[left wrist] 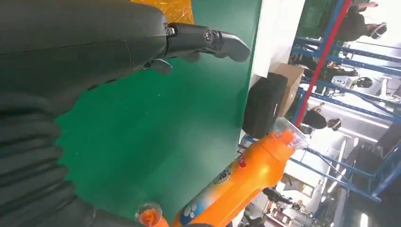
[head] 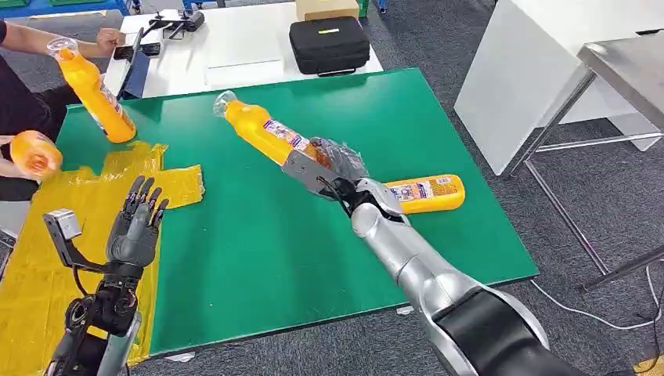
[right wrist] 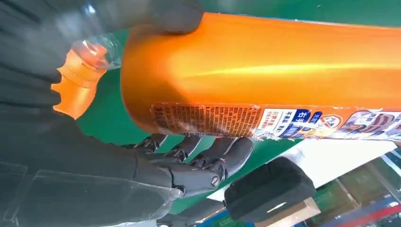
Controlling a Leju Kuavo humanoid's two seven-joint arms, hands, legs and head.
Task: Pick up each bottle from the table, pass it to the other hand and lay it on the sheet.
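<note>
The right hand grips an orange bottle by its base, held tilted above the green mat (cap end away from the robot). A second bottle lies on the mat just behind that wrist. The left hand hovers empty with fingers spread at the mat's edge, over the yellow sheet

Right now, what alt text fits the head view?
The right robot hand holds an orange bottle above the green table. The left robot hand hangs open by the yellow sheet; another bottle lies beyond.

Right hand gripping, arm extended; left hand raised, fingers spread.
</note>
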